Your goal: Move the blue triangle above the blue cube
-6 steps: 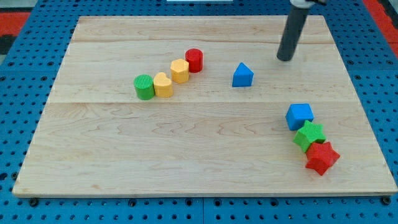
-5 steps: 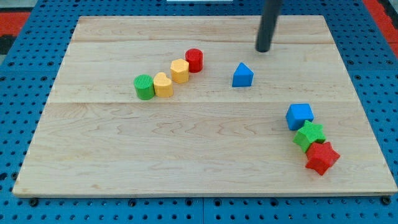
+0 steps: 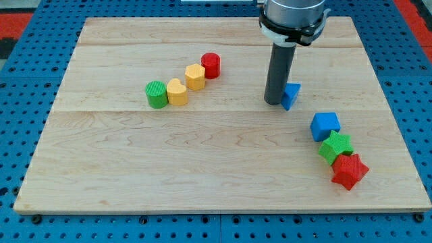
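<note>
The blue triangle point(image 3: 291, 96) lies right of the board's middle, partly hidden behind my rod. My tip point(image 3: 273, 102) rests on the board against the triangle's left side. The blue cube point(image 3: 325, 125) sits below and to the right of the triangle, a short gap apart from it.
A green star point(image 3: 336, 146) and a red star point(image 3: 349, 171) run down from the blue cube. A diagonal row at left holds a green cylinder point(image 3: 156, 94), a yellow heart point(image 3: 177, 92), a yellow hexagon point(image 3: 195, 76) and a red cylinder point(image 3: 211, 65). The wooden board point(image 3: 202, 175) lies on blue pegboard.
My tip came down from the view's top right to the triangle's left side. The blue triangle slid right and a little down, closer to the blue cube.
</note>
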`<state>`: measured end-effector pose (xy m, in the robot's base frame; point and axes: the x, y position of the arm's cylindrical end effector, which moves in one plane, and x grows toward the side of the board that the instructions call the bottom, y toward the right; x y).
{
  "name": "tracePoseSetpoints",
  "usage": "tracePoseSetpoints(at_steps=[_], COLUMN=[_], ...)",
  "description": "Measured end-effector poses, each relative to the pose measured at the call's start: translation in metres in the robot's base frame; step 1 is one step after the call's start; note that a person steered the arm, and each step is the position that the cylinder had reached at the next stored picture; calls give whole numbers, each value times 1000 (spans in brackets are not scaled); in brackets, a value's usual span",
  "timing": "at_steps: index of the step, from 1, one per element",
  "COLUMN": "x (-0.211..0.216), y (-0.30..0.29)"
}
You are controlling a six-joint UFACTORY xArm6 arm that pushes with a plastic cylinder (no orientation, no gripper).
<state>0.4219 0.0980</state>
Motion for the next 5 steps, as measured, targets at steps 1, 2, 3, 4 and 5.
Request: tracePoseSetpoints(at_steps=[1,2,3,4,5], x=[-20,-27,-27,-8,-3], y=[0,1,22,37,57])
